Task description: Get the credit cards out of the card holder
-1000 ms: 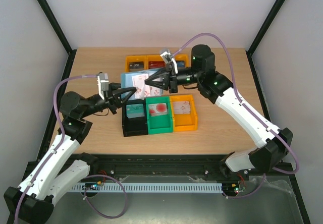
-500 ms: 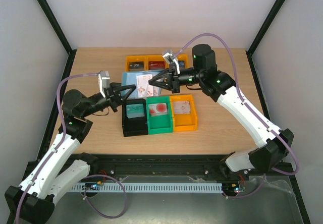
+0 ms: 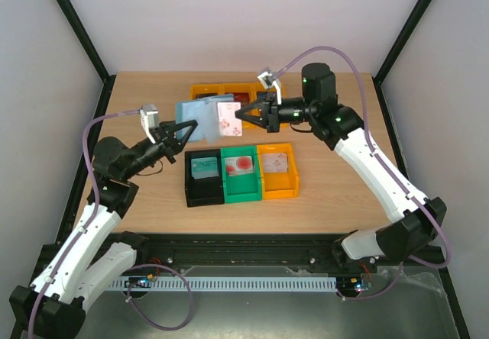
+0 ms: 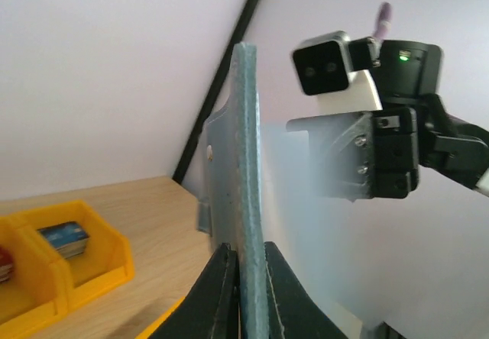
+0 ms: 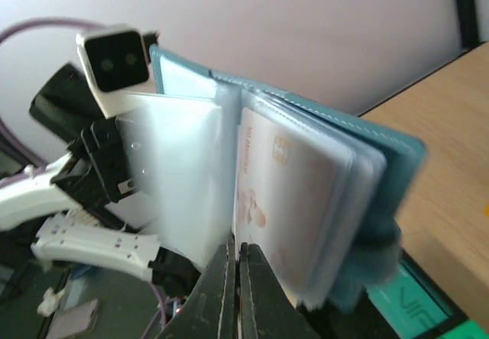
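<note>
1. Nearest the arms, a black bin (image 3: 202, 194), a green bin (image 3: 241, 192) and an orange bin (image 3: 279, 190) stand side by side on the table (image 3: 153, 201), likely the drop-off for whatever comes out.
2. Just beyond and above them, the left gripper (image 3: 182, 131) clamps one edge of the blue card holder (image 3: 195, 116), holding it upright and clear of the table so its clear sleeves fan toward the other arm.
3. Facing it, the right gripper (image 3: 243, 115) is pinched tight on a pale, pink-printed credit card (image 3: 228, 119), seemingly partway out and set for a sideways pull.
4. Farthest back sits a row of orange bins (image 3: 200, 88).
</note>
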